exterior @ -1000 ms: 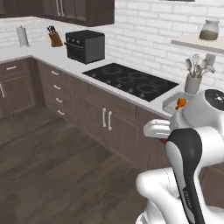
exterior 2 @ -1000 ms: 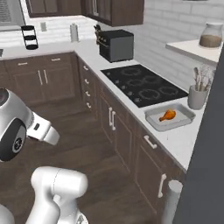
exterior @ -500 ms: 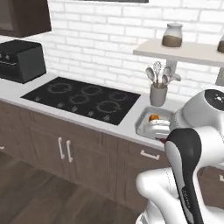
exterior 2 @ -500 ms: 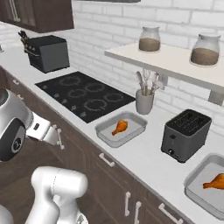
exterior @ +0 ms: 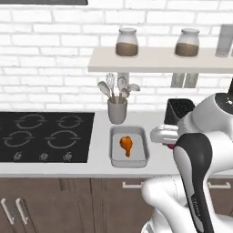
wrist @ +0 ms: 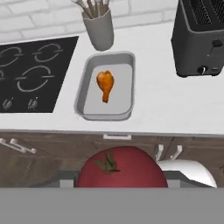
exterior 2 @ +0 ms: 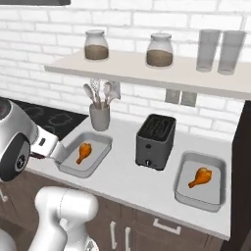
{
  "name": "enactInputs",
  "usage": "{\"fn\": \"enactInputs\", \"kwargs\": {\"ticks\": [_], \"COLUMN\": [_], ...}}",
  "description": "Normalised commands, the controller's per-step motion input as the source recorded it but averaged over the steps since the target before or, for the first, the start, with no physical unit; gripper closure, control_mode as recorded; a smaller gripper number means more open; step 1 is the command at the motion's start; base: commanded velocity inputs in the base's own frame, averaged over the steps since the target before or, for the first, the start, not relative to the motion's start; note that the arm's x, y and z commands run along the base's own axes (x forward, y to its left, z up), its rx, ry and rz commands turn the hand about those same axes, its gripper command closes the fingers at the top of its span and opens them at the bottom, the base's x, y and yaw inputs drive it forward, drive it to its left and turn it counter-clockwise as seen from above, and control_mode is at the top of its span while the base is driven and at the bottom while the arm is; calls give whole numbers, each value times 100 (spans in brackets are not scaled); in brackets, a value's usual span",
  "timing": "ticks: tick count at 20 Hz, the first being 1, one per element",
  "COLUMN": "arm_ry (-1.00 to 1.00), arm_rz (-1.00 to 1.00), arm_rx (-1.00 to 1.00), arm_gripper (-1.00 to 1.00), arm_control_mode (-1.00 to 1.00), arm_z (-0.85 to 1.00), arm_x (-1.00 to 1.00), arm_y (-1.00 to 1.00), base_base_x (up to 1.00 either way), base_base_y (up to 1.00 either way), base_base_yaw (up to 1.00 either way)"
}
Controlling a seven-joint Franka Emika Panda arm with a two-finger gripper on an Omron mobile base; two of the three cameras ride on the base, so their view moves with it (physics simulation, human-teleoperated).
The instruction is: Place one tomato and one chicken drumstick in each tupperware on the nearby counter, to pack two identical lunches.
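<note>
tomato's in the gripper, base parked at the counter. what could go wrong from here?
1. The gripper holds the tomato out over the cabinet fronts, short of the counter. A release here would probably drop it to the floor.
2. The near tupperware already holds a drumstick. A tomato set on it could roll; aim for the bare part.
3. The utensil holder and toaster flank that tupperware, so a wide swing might clip them.

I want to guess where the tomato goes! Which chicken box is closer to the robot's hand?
The tupperware beside the utensil cup, left of the toaster. The other tupperware sits past the toaster, farther from the gripper holding the tomato.
</note>
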Motion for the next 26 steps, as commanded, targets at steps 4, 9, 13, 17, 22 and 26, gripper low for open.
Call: {"fn": "enactInputs", "kwargs": {"ticks": [4,9,13,17,22,26], "arm_ry": [0,1,13,32,18,16], "arm_rz": [0,-4,-2,0,0,0], "arm_rx": [0,0,2,1,0,0], "arm_gripper": [100,100,100,100,100,100], "arm_control_mode": [100,-100,-100,-100,-100,-100], "arm_z": [0,-4,-58,-100,-77,-44], "arm_x": [0,15,62,3,28,85], "arm_y": [0,0,-26,-30,-3,0], "base_base_x": [55,44,0,0,0,0], "base_base_y": [58,47,0,0,0,0], "base_base_yaw": [-47,-28,0,0,0,0]}}
